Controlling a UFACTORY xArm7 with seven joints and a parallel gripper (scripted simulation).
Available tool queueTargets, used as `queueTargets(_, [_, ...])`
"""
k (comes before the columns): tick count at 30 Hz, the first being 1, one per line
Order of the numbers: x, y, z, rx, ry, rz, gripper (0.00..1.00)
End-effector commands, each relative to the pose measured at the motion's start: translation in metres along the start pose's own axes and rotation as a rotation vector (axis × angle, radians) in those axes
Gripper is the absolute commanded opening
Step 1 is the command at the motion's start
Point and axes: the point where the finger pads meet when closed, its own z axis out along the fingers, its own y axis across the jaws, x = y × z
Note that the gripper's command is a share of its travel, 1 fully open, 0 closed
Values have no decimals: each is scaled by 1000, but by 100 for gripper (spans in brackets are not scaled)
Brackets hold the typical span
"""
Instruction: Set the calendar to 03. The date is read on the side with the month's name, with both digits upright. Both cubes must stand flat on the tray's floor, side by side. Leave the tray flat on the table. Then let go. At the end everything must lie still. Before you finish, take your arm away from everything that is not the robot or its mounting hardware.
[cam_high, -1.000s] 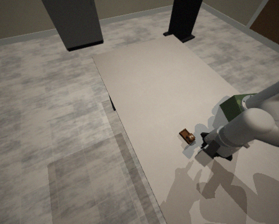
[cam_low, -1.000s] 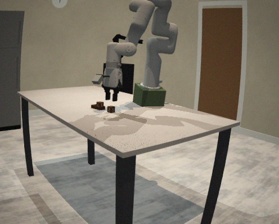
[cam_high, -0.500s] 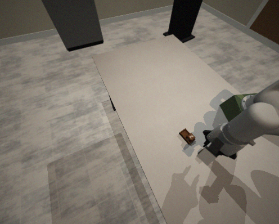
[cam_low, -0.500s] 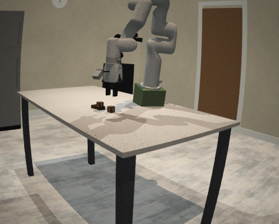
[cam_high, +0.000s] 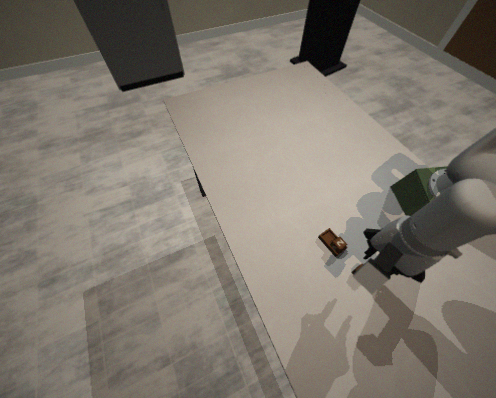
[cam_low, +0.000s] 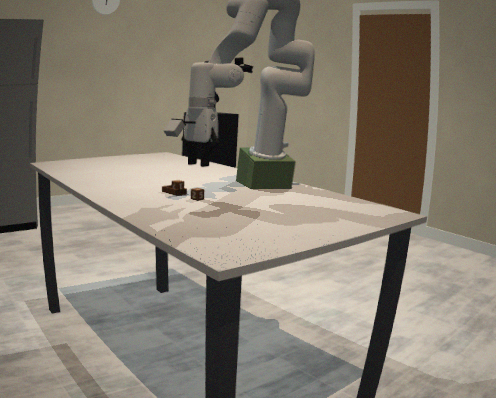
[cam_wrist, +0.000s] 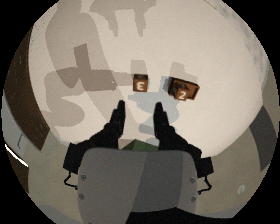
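The small brown tray (cam_high: 327, 235) (cam_low: 172, 190) (cam_wrist: 193, 90) lies on the table. One brown cube (cam_high: 340, 243) (cam_low: 178, 184) (cam_wrist: 182, 94) is at one end of it, with a pale 2 on a visible face. Whether it sits flat on the floor is too small to tell. The other cube (cam_high: 357, 269) (cam_low: 197, 194) (cam_wrist: 140, 84) lies outside the tray on the table; in the wrist view a face shows a 3 turned over. My gripper (cam_high: 367, 244) (cam_low: 198, 163) (cam_wrist: 139, 108) is open and empty, raised above the loose cube, which it partly hides in the top view.
The arm's green base block (cam_high: 415, 191) (cam_low: 265, 172) stands on the table (cam_high: 260, 150) (cam_low: 100, 175) behind the gripper. The table's long edge runs beyond the tray, on the side away from the base. Shadows of the arm fall around the cubes.
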Motion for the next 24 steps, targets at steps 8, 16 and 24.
queueTargets(8, [1,0,-2,-4,2,1,100])
queueTargets(16, [1,0,-2,-4,2,1,100])
queueTargets(24, [1,0,-2,-4,2,1,100])
